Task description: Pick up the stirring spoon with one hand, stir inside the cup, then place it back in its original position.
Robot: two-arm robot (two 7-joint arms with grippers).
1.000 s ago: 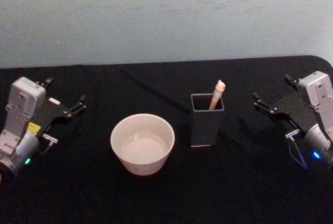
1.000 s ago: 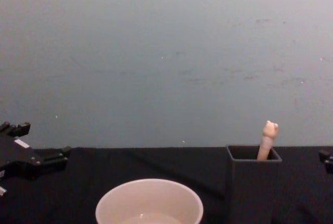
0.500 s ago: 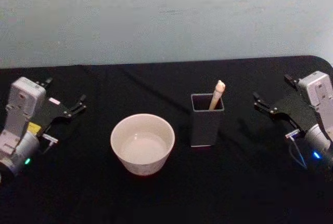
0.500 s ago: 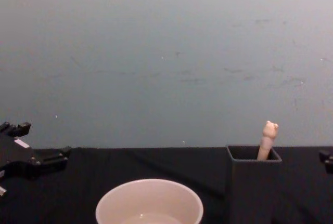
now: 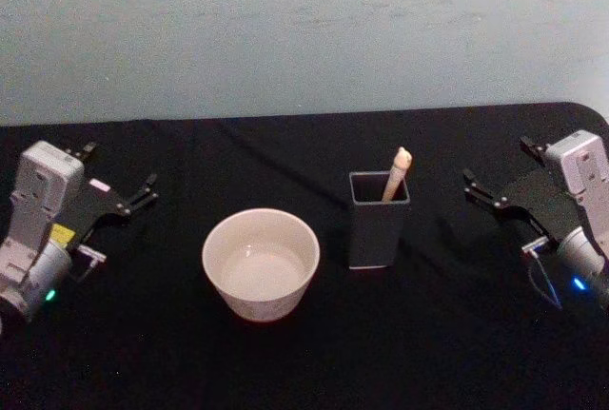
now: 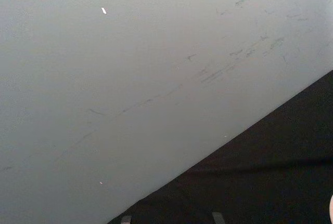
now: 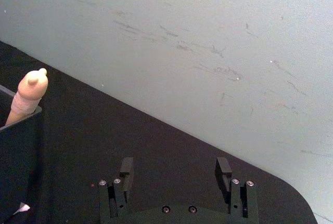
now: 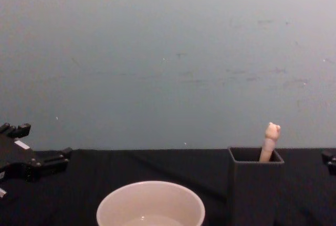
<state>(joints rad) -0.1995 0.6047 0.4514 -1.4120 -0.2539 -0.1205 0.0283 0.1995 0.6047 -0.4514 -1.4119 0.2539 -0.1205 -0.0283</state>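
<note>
Fingers of left gripper (image 5: 122, 168), mid-left, and right gripper (image 5: 497, 165), mid-right, stand wide open, empty; spoon (image 5: 398, 170), upright in holder (image 5: 376, 234) right of centre beside cup (image 5: 257, 301), looks light, stiff, slick, best gripped on its exposed beige handle.

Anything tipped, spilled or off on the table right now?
Nothing stands out. The cup sits upright on the black table with no spill around it. The stirring spoon leans in the dark holder, handle tip poking out. The left tool and right tool are open, apart from everything, at the table's sides.
</note>
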